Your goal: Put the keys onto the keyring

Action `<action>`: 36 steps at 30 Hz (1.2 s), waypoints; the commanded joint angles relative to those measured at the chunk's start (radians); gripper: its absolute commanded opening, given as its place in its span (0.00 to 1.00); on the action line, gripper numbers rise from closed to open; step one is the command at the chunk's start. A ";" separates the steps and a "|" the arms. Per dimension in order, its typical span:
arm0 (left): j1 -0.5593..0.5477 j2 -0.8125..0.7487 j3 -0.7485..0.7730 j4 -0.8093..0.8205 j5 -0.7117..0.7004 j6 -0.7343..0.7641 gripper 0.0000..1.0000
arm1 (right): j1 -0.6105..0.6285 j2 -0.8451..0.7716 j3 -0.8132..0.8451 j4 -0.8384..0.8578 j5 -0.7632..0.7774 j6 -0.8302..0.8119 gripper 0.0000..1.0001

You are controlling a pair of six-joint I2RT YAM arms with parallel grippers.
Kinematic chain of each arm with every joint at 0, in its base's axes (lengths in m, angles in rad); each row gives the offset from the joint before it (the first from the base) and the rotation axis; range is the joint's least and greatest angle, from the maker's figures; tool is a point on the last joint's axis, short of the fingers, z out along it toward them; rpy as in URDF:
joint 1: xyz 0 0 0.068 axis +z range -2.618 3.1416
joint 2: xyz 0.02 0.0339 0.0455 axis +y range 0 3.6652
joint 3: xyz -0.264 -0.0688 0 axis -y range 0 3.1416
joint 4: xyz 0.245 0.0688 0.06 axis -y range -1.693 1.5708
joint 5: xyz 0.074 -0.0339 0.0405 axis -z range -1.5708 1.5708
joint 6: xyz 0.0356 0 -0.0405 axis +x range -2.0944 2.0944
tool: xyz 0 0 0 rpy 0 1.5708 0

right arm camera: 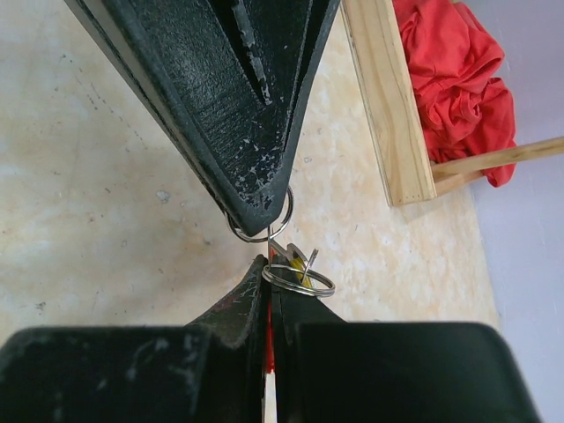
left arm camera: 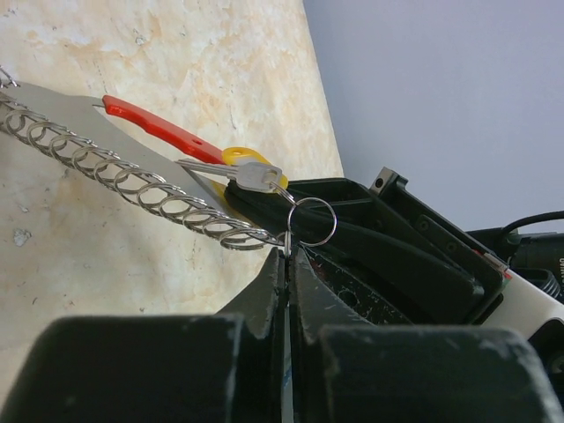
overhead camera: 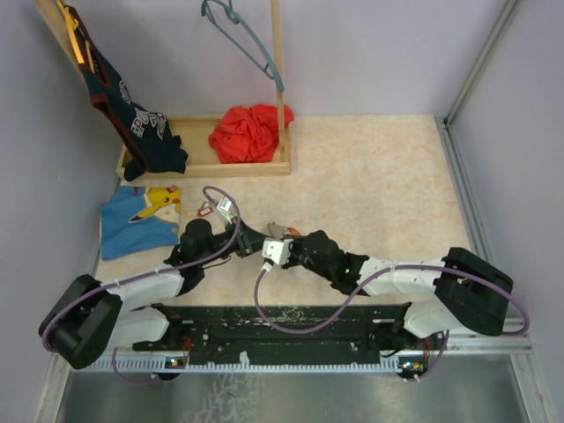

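Observation:
In the left wrist view my left gripper is shut on the keyring, a thin metal split ring joined to a silver coil chain. The keys hang at the ring: a silver blade, a yellow head and a long red tag. My right gripper is shut on the red tag, which shows between its jaws. A yellow-headed key and a second split ring sit at its tips. The two grippers meet tip to tip above the table's middle.
A blue cloth with a yellow cartoon print lies left, with a small red item beside it. A wooden rack base at the back holds a red cloth and a dark garment. A hanger hangs above.

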 commanded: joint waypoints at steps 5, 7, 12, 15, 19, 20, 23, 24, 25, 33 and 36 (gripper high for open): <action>0.005 -0.059 -0.011 -0.040 -0.013 0.083 0.00 | 0.012 0.015 0.038 0.088 -0.002 0.084 0.00; 0.005 -0.068 -0.009 -0.041 -0.015 0.119 0.00 | 0.011 0.016 0.038 0.087 -0.005 0.112 0.00; 0.005 -0.093 -0.006 -0.042 -0.052 0.234 0.00 | 0.001 0.006 0.031 0.076 -0.032 0.200 0.00; 0.005 -0.100 -0.009 -0.020 -0.076 0.317 0.00 | 0.001 -0.002 0.028 0.067 -0.056 0.240 0.05; 0.005 -0.087 -0.036 0.086 -0.087 0.409 0.00 | 0.001 -0.023 0.023 0.038 -0.102 0.296 0.16; 0.005 -0.083 -0.043 0.116 -0.087 0.434 0.00 | 0.001 -0.031 0.021 0.025 -0.109 0.311 0.18; 0.005 -0.061 -0.070 0.219 -0.077 0.490 0.00 | 0.001 -0.069 0.011 -0.025 -0.123 0.353 0.23; 0.005 -0.052 -0.080 0.254 -0.072 0.511 0.00 | 0.001 -0.088 0.007 -0.046 -0.126 0.363 0.25; 0.005 -0.041 -0.089 0.291 -0.068 0.525 0.00 | 0.001 -0.108 0.005 -0.071 -0.132 0.372 0.26; 0.006 0.048 -0.120 0.539 0.009 0.609 0.00 | -0.058 -0.303 0.052 -0.312 -0.298 0.399 0.33; 0.008 0.085 -0.116 0.601 0.054 0.633 0.00 | -0.153 -0.336 0.073 -0.321 -0.457 0.415 0.33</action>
